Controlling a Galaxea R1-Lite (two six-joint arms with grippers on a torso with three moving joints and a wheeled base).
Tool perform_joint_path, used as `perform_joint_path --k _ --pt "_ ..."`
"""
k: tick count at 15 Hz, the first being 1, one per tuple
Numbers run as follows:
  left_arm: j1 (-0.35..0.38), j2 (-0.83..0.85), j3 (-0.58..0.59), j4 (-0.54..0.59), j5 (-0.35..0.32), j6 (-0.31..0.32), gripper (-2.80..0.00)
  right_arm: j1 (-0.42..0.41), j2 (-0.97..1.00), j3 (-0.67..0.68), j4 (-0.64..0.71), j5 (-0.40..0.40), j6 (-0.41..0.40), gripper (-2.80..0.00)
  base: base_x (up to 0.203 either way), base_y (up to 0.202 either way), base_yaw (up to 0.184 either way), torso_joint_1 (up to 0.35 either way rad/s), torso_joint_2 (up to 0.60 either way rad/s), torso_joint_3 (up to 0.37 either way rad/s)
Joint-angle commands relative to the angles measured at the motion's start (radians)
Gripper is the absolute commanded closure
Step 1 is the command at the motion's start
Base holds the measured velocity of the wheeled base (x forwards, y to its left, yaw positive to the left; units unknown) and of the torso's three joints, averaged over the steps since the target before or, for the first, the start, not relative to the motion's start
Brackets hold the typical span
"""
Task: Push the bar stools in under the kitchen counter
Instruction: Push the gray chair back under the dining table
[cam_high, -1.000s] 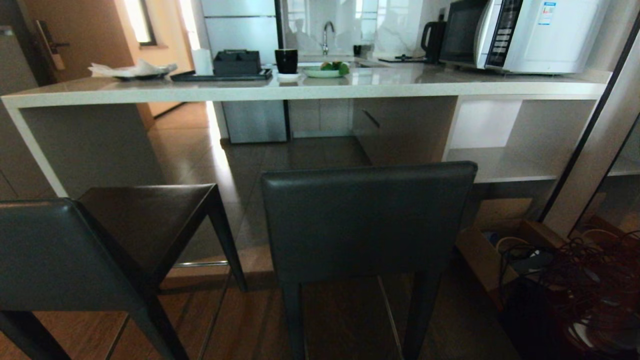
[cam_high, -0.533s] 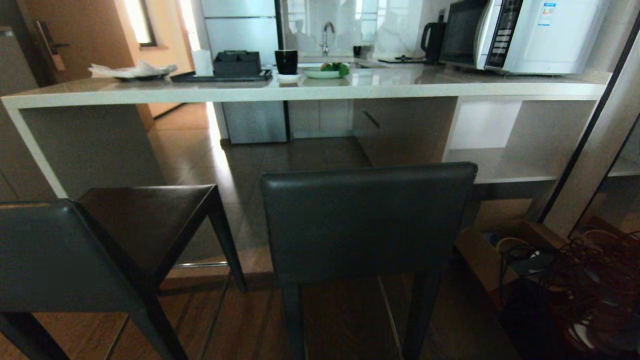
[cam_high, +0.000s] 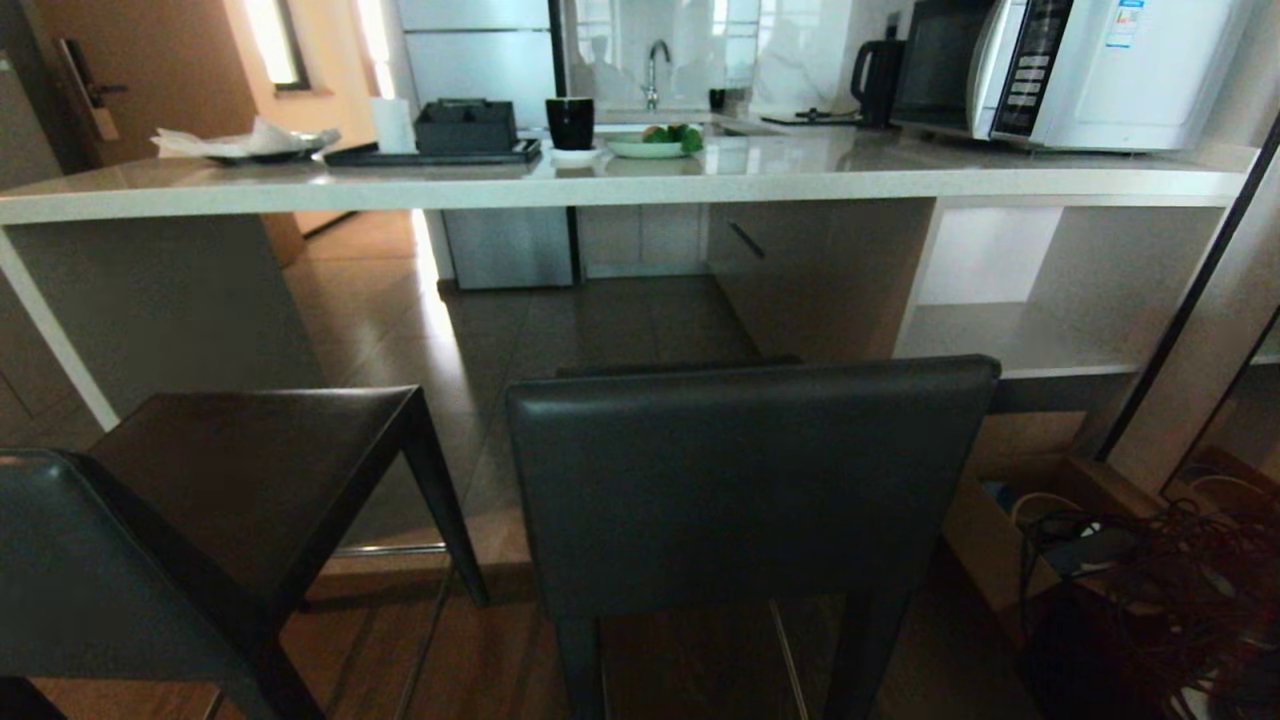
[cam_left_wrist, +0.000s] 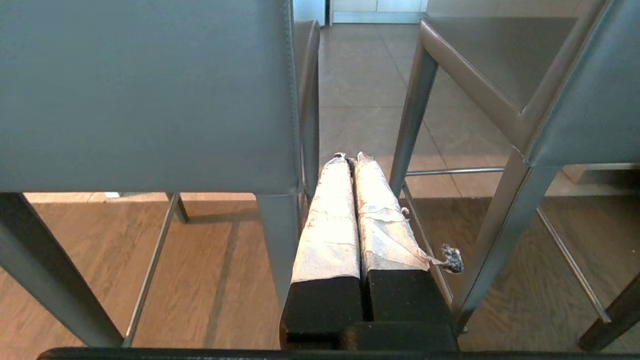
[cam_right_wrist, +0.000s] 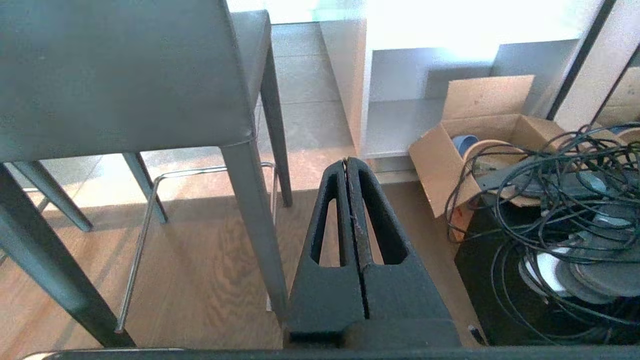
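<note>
I stood facing a long pale grey-beige stone desk (cam_high: 800, 170) with a thick white edge, its top higher than the two tall dark grey leather stools before me. The nearer stool (cam_high: 750, 480) was straight ahead with its low rectangular backrest towards me, not yet pushed under the desk. The second stool (cam_high: 250, 480) stood to my left, turned at an angle, its square seat near the desk's edge but still outside it. On the desk sat a white microwave (cam_high: 1080, 70) at the right, a black cup (cam_high: 570, 122), a plate of green fruit (cam_high: 655, 143) and a dark tray (cam_high: 430, 153). My left jaws (cam_left_wrist: 349, 159), wrapped in pale tape, were pressed together and held nothing, hanging low between the two stools. My right jaws (cam_right_wrist: 346, 162), black, were also pressed together and empty, just beside the nearer stool's leg. An open cardboard box (cam_right_wrist: 480, 125) and tangled black cables (cam_right_wrist: 560, 200) lay on the wooden floor to my right.
</note>
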Motion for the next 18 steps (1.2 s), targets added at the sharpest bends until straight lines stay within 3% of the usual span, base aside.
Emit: perform_joint_path --k 1,11,12,13,18 --pt "0.0 0.001 0.002 -0.001 0.001 0.0 0.0 0.0 0.001 0.002 0.0 0.0 0.0 0.0 0.0 0.0 0.0 0.0 0.0 0.0" --pt "0.0 0.001 0.002 -0.001 -0.001 0.0 0.0 0.0 0.001 0.002 0.0 0.0 0.0 0.0 0.0 0.0 0.0 0.0 0.0 0.0" --pt "0.0 0.001 0.002 -0.001 -0.001 0.002 -2.08 0.0 0.001 0.002 0.0 0.0 0.0 -2.8 0.0 0.0 0.0 0.0 0.0 0.0" --pt "0.0 0.001 0.002 -0.002 -0.002 0.005 -2.8 0.0 0.001 0.002 0.0 0.0 0.0 -2.8 0.0 0.0 0.0 0.0 0.0 0.0" --pt "0.0 0.001 0.002 -0.001 0.001 0.0 -2.8 0.0 0.001 0.002 0.0 -0.001 0.001 -2.8 0.0 0.0 0.0 0.0 0.0 0.0"
